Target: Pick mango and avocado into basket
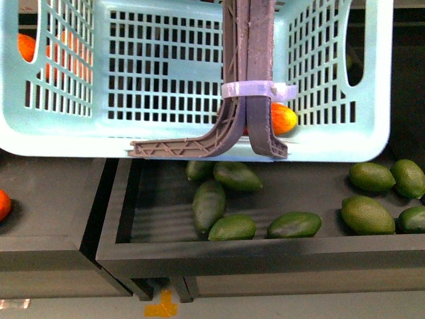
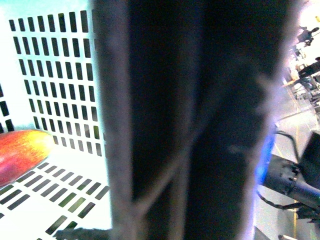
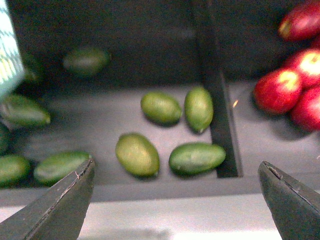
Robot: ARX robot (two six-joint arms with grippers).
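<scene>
Right gripper (image 3: 176, 162) hangs spread wide over clustered avocados (image 1: 367, 214) at 5 o'clock from the basket (image 1: 66, 136), whose 4 o'clock corner holds the mango (image 1: 283, 119). Crowded so, closing jaws could catch two, or a smooth one could squirt sideways.

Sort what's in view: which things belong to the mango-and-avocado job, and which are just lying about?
Job: basket; mango already inside it; avocados; open right tool.
Lying about: red apples; oranges.
</scene>
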